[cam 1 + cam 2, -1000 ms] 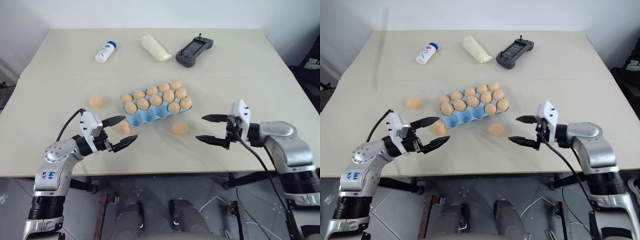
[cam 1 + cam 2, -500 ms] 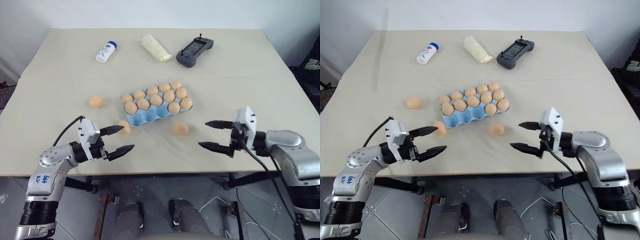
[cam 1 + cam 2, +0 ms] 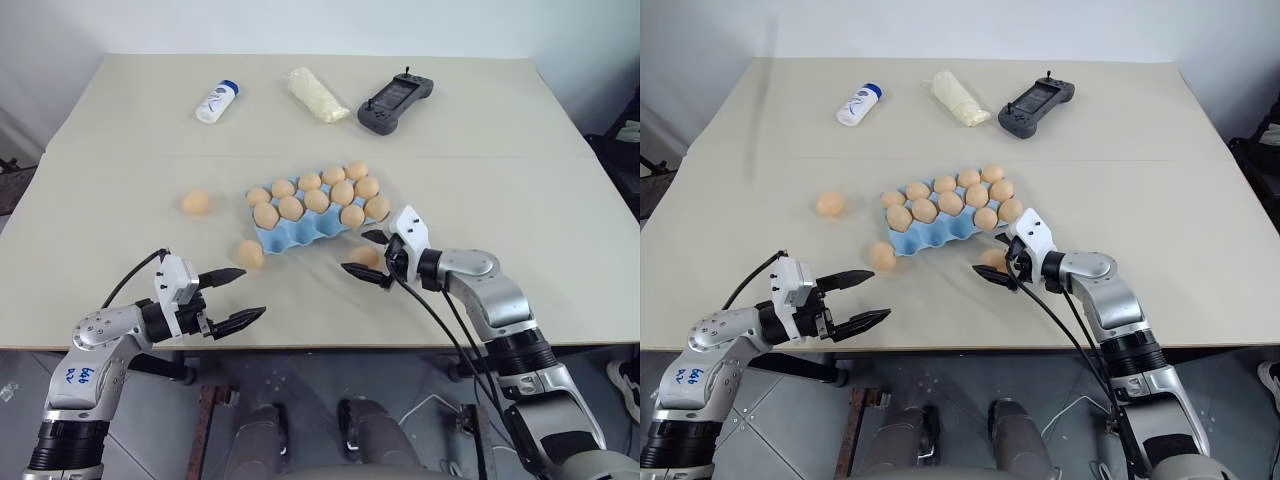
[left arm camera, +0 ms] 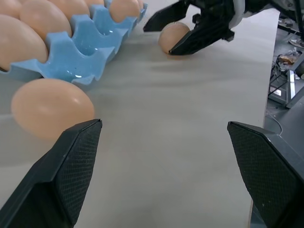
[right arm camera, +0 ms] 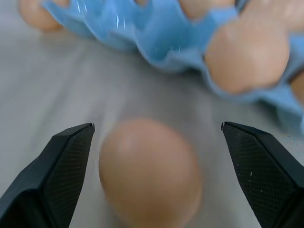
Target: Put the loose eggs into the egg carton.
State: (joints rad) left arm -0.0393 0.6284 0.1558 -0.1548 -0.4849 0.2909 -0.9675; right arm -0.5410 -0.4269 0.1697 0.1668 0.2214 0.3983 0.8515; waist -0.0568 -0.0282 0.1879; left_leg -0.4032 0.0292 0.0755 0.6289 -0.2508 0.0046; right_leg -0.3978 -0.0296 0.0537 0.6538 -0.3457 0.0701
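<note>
The light blue moulded egg carton (image 3: 300, 232) sat at the middle of the pale table (image 3: 500, 130) with twelve smooth tan eggs already in its cups and the near row showing empty ones. Three loose tan eggs remained on the table: one (image 3: 196, 202) at the carton's nine o'clock, one (image 3: 250, 254) at seven, just beside its near edge, and one (image 3: 365, 256) at five. The right gripper (image 3: 366, 255) stood wide open around that last egg, not yet closed on it. The left gripper (image 3: 235, 296) hung open, empty, near the seven o'clock egg.
</note>
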